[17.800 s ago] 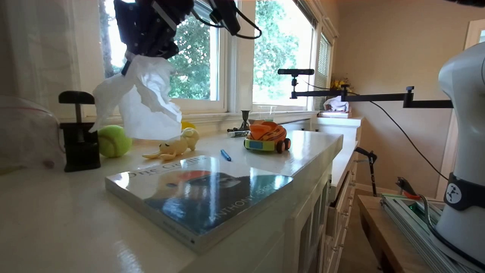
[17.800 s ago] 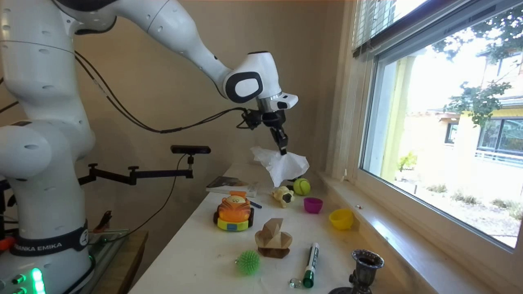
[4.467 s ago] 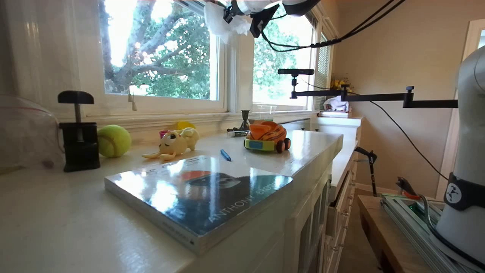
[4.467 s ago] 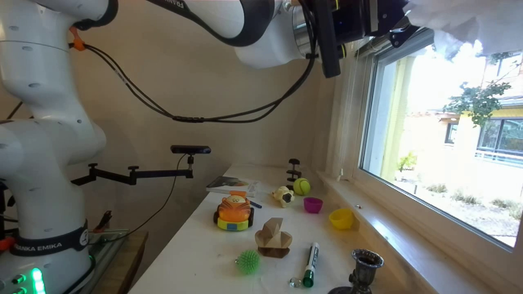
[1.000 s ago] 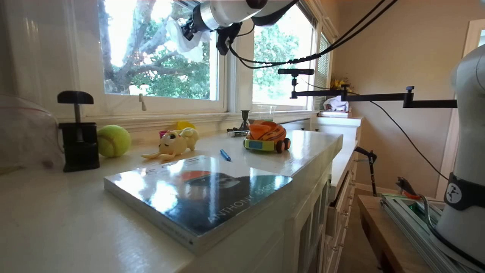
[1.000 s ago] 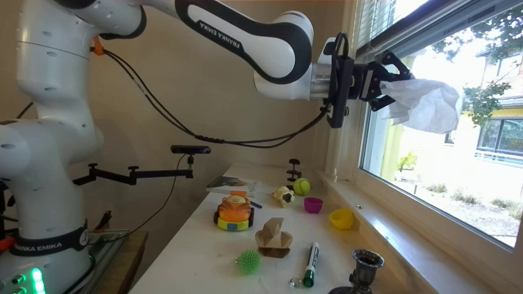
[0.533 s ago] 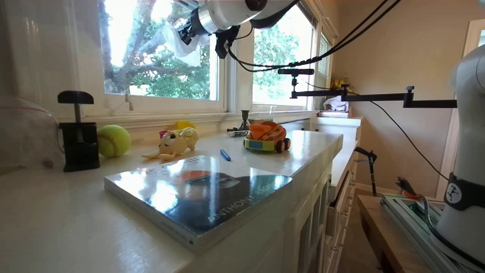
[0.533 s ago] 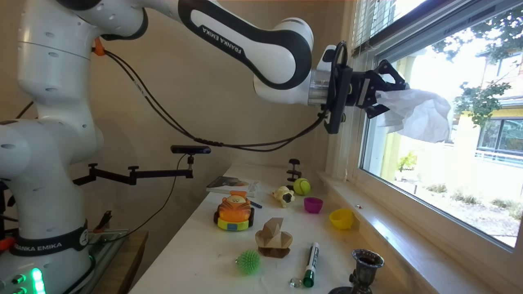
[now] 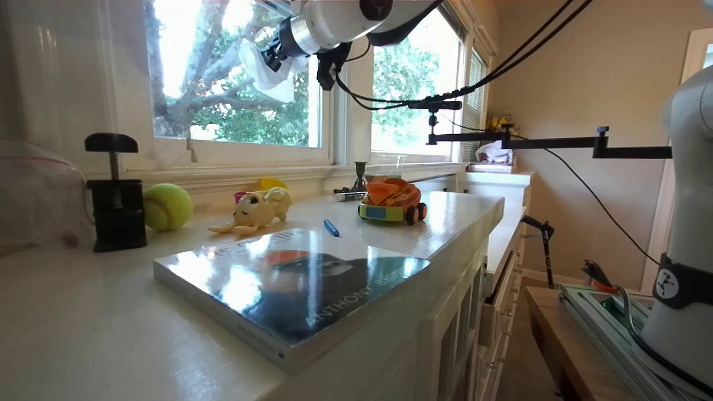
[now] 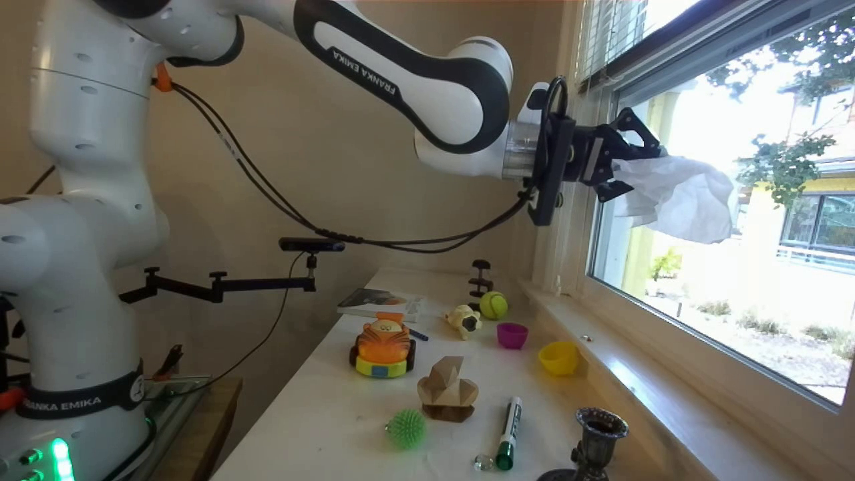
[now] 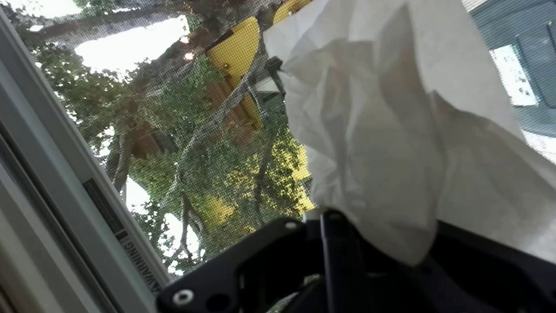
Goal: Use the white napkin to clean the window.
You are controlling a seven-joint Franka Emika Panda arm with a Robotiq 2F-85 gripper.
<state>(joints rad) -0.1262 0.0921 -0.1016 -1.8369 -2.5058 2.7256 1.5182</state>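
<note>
The white napkin [image 10: 688, 200] is a thin, wrinkled sheet spreading out in front of the window [image 10: 708, 314]. My gripper [image 10: 638, 172] is shut on one end of it, pointing towards the glass. In an exterior view the napkin [image 9: 267, 78] overlaps the upper right of the tree-filled window pane [image 9: 195, 106]. Seen from the wrist, the napkin [image 11: 369, 130] covers much of the right side, rising from the closed fingertips, and the meshed window [image 11: 208, 143] lies behind. Whether the cloth touches the glass, I cannot tell.
Below the arm, the white counter [image 10: 320, 427] bears an orange toy car [image 10: 382, 347], a yellow bowl [image 10: 558, 359], a purple cup [image 10: 511, 335], a marker [image 10: 509, 434] and a dark candlestick [image 10: 598, 437]. A window sill [image 10: 641, 381] runs alongside. A camera arm [image 9: 546, 143] reaches across.
Over the last second my gripper and the napkin have slid downward along the window, with a slight pull back. Much earlier, the napkin hung above the counter. The grip has stayed shut.
</note>
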